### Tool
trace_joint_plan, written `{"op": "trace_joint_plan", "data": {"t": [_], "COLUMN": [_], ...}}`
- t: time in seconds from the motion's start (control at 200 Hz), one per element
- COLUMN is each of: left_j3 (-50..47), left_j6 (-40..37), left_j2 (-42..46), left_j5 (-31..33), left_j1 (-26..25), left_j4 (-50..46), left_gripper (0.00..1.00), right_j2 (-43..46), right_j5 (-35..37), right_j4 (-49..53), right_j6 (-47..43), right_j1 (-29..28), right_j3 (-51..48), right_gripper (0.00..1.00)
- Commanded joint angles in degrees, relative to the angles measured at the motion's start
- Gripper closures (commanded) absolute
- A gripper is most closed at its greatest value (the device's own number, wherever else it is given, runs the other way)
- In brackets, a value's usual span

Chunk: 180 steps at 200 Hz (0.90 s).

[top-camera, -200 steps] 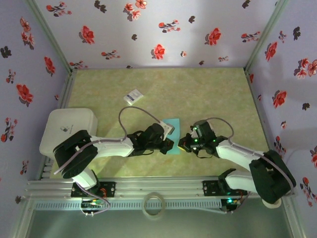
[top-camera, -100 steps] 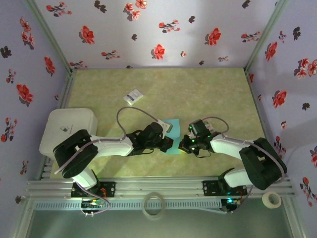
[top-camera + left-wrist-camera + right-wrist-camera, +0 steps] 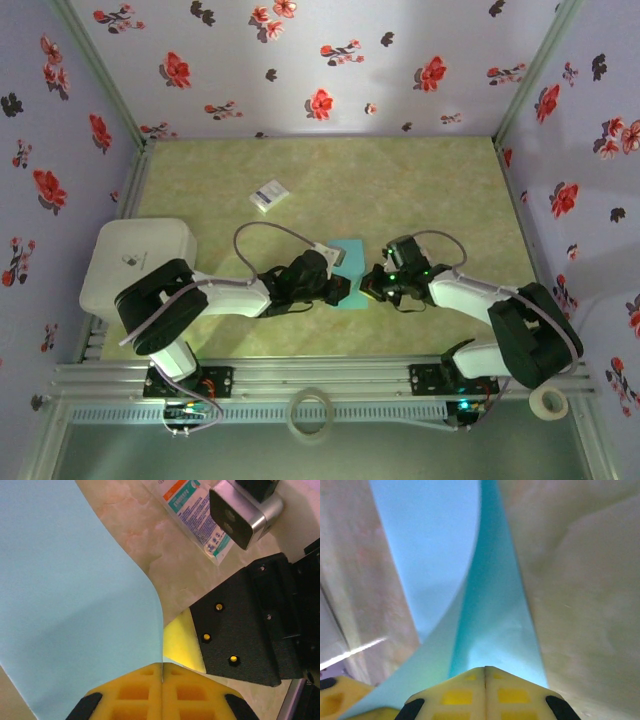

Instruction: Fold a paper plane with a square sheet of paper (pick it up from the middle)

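The square sheet of paper (image 3: 351,250), lying nearer the arm bases than the small printed card (image 3: 268,194), is pinched on either side by the closed left gripper (image 3: 162,672) and right gripper (image 3: 485,672), apparently in an early fold; next, align the edges and crease.

Back wall (image 3: 320,60): pale lilac, printed with red flowers and small dark flowers. Left wall (image 3: 50,170), right wall (image 3: 590,170): same print. Thin grey metal posts (image 3: 100,70) in both far corners. Worktop (image 3: 400,180): yellow-green, marbled pattern, matt. White rounded box (image 3: 140,255) at near left corner of worktop. Ribbed aluminium rail (image 3: 320,380) along near edge. Grey-green ledge (image 3: 400,450) below rail, tape roll (image 3: 308,412) at its middle, second tape roll (image 3: 546,402) at right end. Light soft, brighter patch at top of back wall.
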State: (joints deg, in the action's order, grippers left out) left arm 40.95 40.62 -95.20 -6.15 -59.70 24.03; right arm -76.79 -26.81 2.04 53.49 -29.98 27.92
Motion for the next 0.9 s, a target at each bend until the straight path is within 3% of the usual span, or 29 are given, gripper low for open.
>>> {"op": "trace_joint_plan", "data": {"t": [0.0,0.475,0.815,0.895], "left_j3": [-0.91,0.75,0.31,0.18], "left_j6": [0.49,-2.3,-3.38,-3.87], "left_j2": [-0.17,-0.97,-1.39,-1.39], "left_j5": [1.41,-3.6,-4.31,-4.31], "left_j1": [0.11,1.08,1.56,1.52], "left_j4": [1.78,-1.97,0.6,1.44], "left_gripper": [1.0,0.82,0.79,0.82], "right_j2": [-1.5,-2.45,-2.62,-2.6], "right_j5": [-0.96,-0.84,-1.24,-1.36], "right_j4": [-3.46,-4.3,-4.28,-4.29], "right_j6": [2.67,3.02,2.82,2.84], "right_j1": [-0.52,-0.7,-0.7,-0.7], "right_j3": [-1.02,-1.12,-1.02,-1.01], "right_gripper": [0.93,0.94,0.94,0.94]}}
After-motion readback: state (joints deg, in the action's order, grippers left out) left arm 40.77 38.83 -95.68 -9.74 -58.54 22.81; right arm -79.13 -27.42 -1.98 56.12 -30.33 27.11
